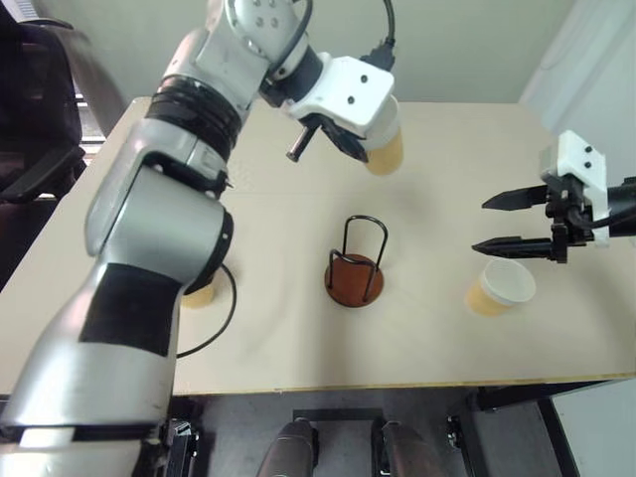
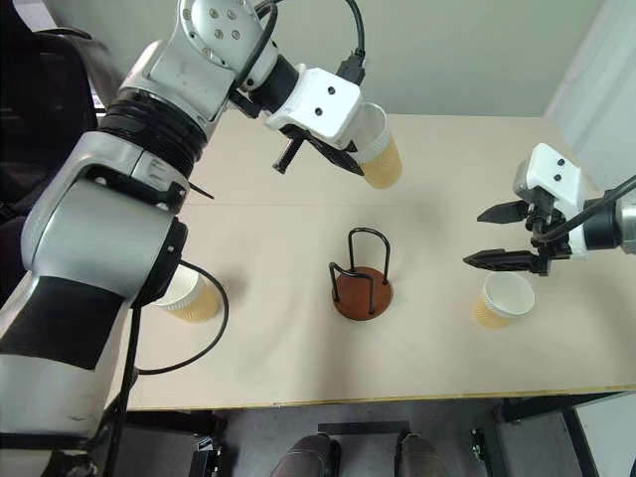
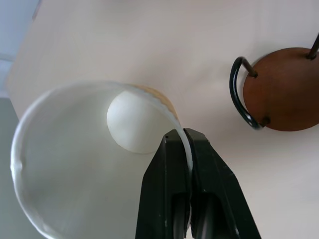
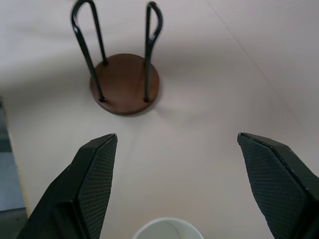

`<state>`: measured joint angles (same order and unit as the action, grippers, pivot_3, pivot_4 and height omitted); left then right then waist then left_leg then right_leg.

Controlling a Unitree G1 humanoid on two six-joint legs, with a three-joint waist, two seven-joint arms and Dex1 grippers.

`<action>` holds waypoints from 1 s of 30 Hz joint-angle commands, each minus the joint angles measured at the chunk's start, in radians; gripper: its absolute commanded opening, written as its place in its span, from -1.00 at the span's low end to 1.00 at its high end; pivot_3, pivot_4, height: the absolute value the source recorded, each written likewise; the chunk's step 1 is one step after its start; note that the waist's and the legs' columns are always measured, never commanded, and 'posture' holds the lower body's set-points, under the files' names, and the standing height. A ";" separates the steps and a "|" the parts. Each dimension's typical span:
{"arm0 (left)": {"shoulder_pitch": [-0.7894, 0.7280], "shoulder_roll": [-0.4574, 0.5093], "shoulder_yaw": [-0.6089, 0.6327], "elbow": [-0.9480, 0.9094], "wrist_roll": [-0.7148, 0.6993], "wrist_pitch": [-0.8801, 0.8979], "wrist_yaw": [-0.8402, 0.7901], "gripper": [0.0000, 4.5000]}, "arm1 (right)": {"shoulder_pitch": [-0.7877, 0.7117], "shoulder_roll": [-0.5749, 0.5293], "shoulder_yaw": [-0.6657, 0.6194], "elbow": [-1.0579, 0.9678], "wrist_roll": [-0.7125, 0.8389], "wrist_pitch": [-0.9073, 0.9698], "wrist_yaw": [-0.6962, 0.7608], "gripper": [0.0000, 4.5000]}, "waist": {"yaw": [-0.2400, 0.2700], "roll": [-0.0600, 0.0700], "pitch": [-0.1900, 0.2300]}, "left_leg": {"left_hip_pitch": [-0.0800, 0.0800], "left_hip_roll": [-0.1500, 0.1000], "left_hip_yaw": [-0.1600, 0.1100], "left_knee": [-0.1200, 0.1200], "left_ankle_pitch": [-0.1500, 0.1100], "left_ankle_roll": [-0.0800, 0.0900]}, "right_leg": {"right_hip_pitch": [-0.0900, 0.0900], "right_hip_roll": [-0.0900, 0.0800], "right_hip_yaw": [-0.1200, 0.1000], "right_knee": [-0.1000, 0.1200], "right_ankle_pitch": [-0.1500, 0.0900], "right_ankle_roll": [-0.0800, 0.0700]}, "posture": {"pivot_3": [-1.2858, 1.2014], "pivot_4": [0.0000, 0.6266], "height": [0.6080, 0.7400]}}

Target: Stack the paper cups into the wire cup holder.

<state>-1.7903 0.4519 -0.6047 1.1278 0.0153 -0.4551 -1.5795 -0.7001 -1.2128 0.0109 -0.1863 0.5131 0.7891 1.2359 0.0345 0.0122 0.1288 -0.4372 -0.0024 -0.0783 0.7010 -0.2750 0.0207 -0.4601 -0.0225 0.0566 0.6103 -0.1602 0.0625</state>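
My left gripper (image 3: 179, 135) is shut on the rim of a tan paper cup (image 2: 378, 149) and holds it tilted in the air, beyond and above the wire cup holder (image 1: 356, 270). The holder has a reddish-brown disc base and black wire loops, stands mid-table and holds nothing. My right gripper (image 1: 480, 225) hangs open at the right, well above the table; a second paper cup (image 1: 500, 288) stands upright on the table, nearer the front edge than the fingers. A third cup (image 2: 187, 294) stands at the left, partly behind my left arm.
The beige table (image 1: 298, 348) has its front edge close to me. A black cable (image 2: 217, 328) loops over the table near the left cup. A dark chair (image 1: 30, 109) stands off the table's left side.
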 commanded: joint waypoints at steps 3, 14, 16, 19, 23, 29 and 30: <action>-0.007 0.137 -0.238 -0.257 -0.295 0.127 -0.035 -0.99 | -0.045 -0.019 -0.011 0.030 -0.032 -0.039 0.029 0.75 | -0.003 0.002 0.000 | 0.001 0.000 0.003 0.002 0.000 0.001 | 0.000 -0.001 0.003 0.000 0.001 0.002 | 0.03 -0.52 1.00; 0.006 0.264 -0.482 -0.466 -0.492 0.170 -0.035 -0.99 | -0.064 -0.011 -0.006 0.036 -0.051 -0.039 0.060 0.75 | -0.002 0.005 0.000 | 0.002 0.000 0.006 0.012 -0.002 0.004 | 0.004 0.000 0.002 0.001 0.003 0.004 | 0.03 -0.52 1.00; 0.013 0.246 -0.484 -0.438 -0.456 0.126 -0.035 -0.99 | -0.057 -0.013 -0.013 0.028 -0.046 -0.033 0.059 0.75 | -0.002 0.005 0.000 | 0.002 0.000 0.005 0.014 -0.002 0.004 | 0.006 0.000 0.003 0.001 0.004 0.004 | 0.03 -0.52 1.00; 0.018 0.218 -0.475 -0.404 -0.420 0.086 -0.035 -0.99 | -0.047 -0.019 -0.022 0.018 -0.038 -0.020 0.060 0.75 | -0.002 0.005 0.000 | 0.003 -0.001 0.006 0.016 -0.003 0.005 | 0.007 -0.001 0.003 0.001 0.004 0.005 | 0.03 -0.52 1.00; 0.028 0.206 -0.476 -0.409 -0.434 0.085 -0.035 -0.99 | -0.044 -0.026 -0.025 0.014 -0.037 -0.010 0.066 0.75 | -0.004 0.006 0.000 | 0.002 -0.001 0.006 0.016 -0.003 0.006 | 0.007 -0.002 0.003 0.001 0.005 0.005 | 0.03 -0.52 1.00; 0.040 0.221 -0.495 -0.460 -0.465 0.102 -0.035 -0.99 | -0.045 -0.033 -0.029 0.009 -0.034 0.000 0.071 0.75 | -0.003 0.006 0.000 | 0.002 0.000 0.005 0.015 -0.001 0.003 | 0.007 -0.001 0.003 0.000 0.005 0.005 | 0.03 -0.52 1.00; 0.041 0.226 -0.499 -0.469 -0.471 0.105 -0.035 -0.99 | -0.045 -0.033 -0.029 0.009 -0.035 0.001 0.072 0.75 | -0.003 0.006 0.000 | 0.002 0.000 0.006 0.016 -0.001 0.002 | 0.007 0.000 0.003 0.000 0.004 0.005 | 0.03 -0.52 1.00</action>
<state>-1.7391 0.6632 -1.1076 0.6835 -0.4286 -0.3543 -1.5829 -0.7367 -1.2215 0.0214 -0.1588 0.4696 0.7911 1.3021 0.0311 0.0185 0.1289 -0.4351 -0.0029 -0.0725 0.7160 -0.2754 0.0225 -0.4534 -0.0223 0.0593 0.6104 -0.1560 0.0672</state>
